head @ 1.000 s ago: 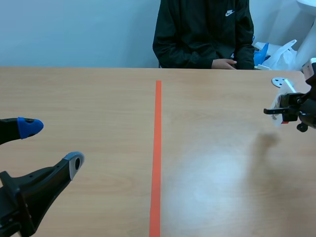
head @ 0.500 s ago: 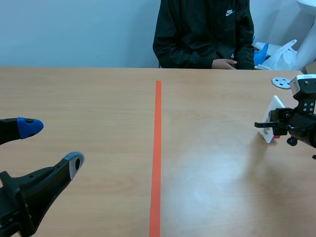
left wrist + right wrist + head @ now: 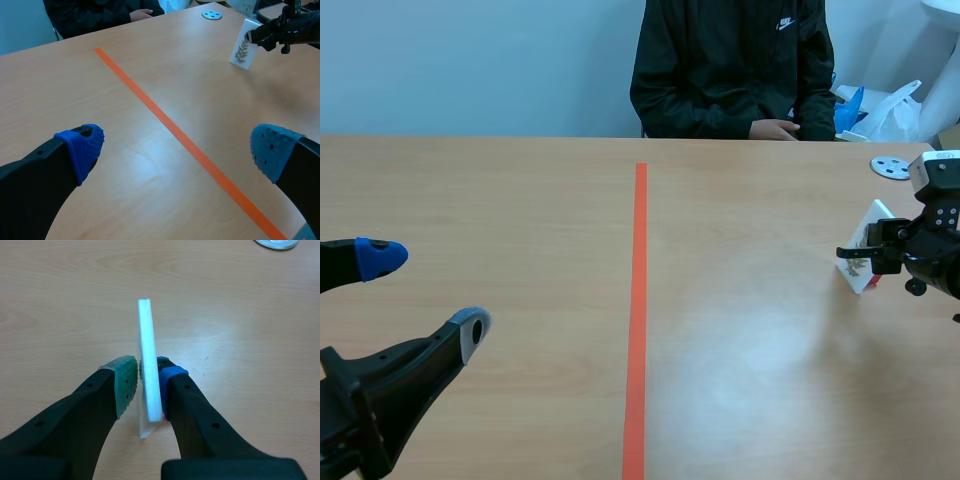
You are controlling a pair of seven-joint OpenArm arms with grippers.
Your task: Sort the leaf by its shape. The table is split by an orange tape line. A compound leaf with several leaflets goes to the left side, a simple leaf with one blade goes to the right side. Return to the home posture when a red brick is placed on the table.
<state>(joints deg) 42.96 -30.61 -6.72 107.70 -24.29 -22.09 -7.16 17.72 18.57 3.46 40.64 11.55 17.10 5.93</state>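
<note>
Though left gripper wide apart, right gripper tight on the white leaf card.

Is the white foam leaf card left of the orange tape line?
No, the white foam leaf card is in the right gripper, right of the orange tape line.

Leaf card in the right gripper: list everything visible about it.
The leaf card is a thick white rectangular board that looks like foam. The face toward the left arm shows a fern-like sprig of many small leaflets. A thin clear layer seems to cover one face. It stands on edge, tilted, clamped between the green and blue pads of the right gripper, far to the right of the orange tape line. Whether its lower corner touches the table is unclear.
</note>
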